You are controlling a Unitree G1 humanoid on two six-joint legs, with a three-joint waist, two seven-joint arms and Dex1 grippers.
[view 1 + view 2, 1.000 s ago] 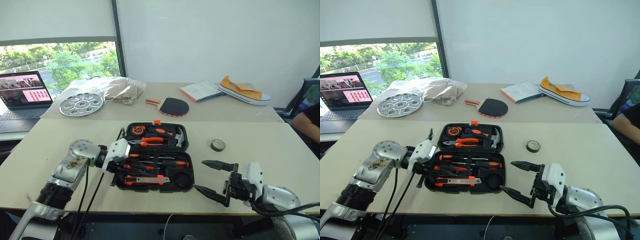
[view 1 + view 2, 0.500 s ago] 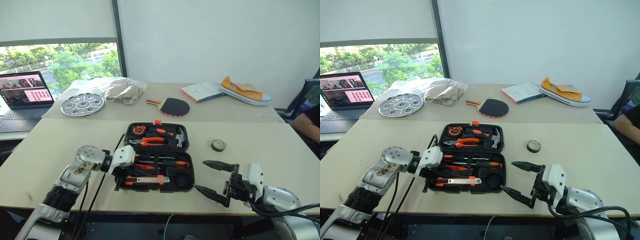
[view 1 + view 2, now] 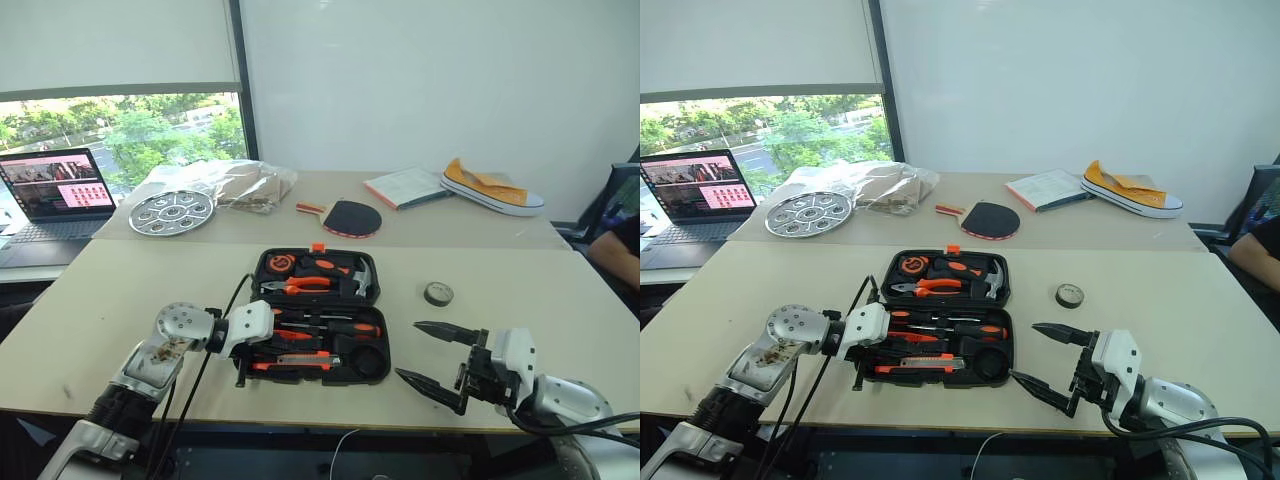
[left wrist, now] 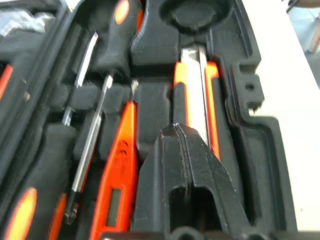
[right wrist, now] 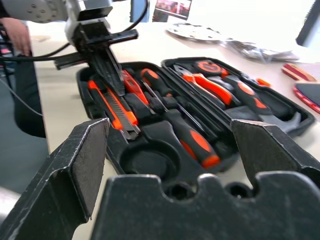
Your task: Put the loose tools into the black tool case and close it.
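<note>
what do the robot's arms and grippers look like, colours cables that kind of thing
Both arms are silver-grey metal with white wrist housings. The left gripper and right gripper each have two black pointed fingers. Black cables hang along the left arm, whose round joint casing looks scuffed brown, and a black cable trails from the right arm.

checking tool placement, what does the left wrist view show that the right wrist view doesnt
Left wrist view: the shut left hand seen from behind its fingers, directly over the utility knife, and the short orange voltage tester up close.
Right wrist view: the open right hand, the pliers, the lid half of the tool case.
Both: the knife, long screwdrivers, empty round recess.
</note>
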